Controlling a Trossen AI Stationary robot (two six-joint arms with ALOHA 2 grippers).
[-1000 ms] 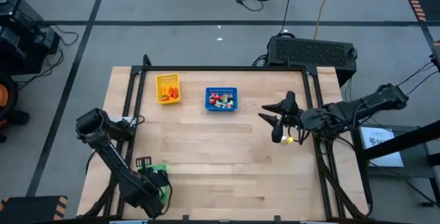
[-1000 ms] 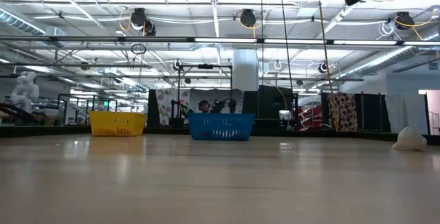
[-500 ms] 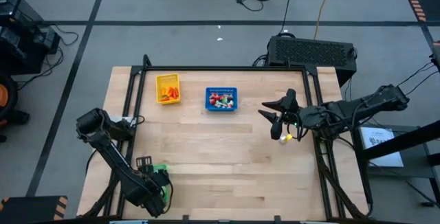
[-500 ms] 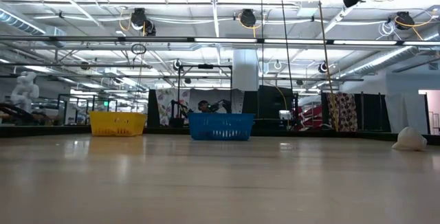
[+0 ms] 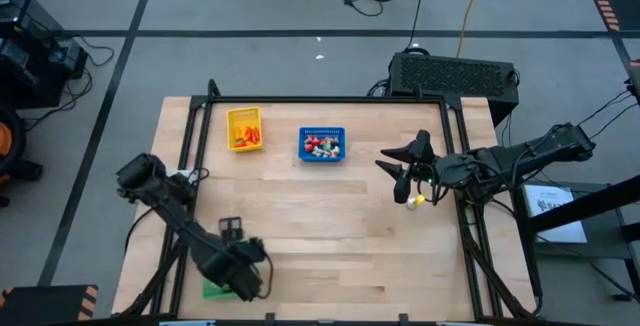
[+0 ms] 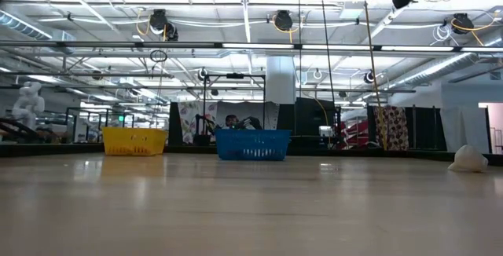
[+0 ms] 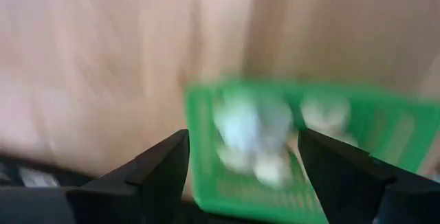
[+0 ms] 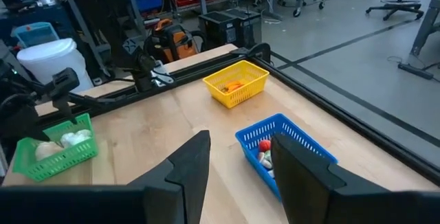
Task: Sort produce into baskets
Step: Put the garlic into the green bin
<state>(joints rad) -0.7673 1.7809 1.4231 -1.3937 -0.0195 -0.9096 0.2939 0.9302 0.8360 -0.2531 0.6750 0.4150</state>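
The green basket (image 5: 215,289) stands on the table near its front left corner, with whitish bulbs (image 7: 251,131) inside. My left gripper (image 5: 238,276) hangs just above it, pointing down and open, its fingers (image 7: 155,165) apart over the basket (image 7: 295,148). The yellow basket (image 5: 245,128), holding orange pieces, and the blue basket (image 5: 322,144), holding red-and-white pieces, stand at the far side. My right gripper (image 5: 398,174) is raised at the right, open, with nothing between its fingers (image 8: 240,141). A whitish bulb (image 6: 469,159) lies on the table.
A black frame rail (image 5: 300,99) runs along the table's far edge and down both sides. A black case (image 5: 455,74) sits beyond the far right corner. Bare wood (image 5: 330,236) fills the middle of the table between the baskets.
My left gripper has shifted slightly toward the table's right edge, staying near the front left corner. The green basket now shows on the table beside and below it. My right arm has kept still.
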